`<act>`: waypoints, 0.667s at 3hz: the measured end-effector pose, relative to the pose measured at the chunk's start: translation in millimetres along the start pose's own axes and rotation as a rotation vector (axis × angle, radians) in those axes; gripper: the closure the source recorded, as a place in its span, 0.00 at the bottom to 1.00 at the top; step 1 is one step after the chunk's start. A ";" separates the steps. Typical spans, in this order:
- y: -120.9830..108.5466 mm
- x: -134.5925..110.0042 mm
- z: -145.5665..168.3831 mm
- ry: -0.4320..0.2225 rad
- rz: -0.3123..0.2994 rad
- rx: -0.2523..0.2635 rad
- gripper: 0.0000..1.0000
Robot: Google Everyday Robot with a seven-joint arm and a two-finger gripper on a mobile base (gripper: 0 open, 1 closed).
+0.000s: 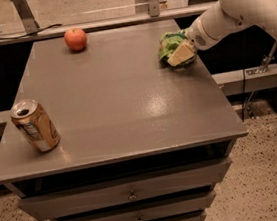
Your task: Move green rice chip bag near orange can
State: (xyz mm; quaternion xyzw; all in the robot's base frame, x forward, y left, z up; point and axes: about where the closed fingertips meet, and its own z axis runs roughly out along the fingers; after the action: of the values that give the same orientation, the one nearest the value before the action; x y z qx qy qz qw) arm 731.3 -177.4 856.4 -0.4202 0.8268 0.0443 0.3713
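Lettering on the orange can [34,125] is too small to read; a pale label patch shows on its side. It stands near the front-left corner of the grey worktop [112,100]. The green rice chip bag [169,43] lies at the right edge toward the back, with the gripper [182,53] against it; whether that claw is spread or pinching cannot be told. An apple [75,39] sits by the back edge. Drawers [131,194] sit below, over a speckled floor [266,167].

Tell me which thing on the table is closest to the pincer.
The green rice chip bag at the far right edge; the pincer is right at it. The apple and orange can sit far off to the left.
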 end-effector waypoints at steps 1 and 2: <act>6.4 -10.2 -3.9 -0.033 0.046 -0.039 0.63; 23.5 -28.8 -15.2 -0.099 0.053 -0.092 0.86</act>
State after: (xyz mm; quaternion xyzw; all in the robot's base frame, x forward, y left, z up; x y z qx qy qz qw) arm 716.2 -149.1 880.5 -0.4120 0.8153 0.1127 0.3909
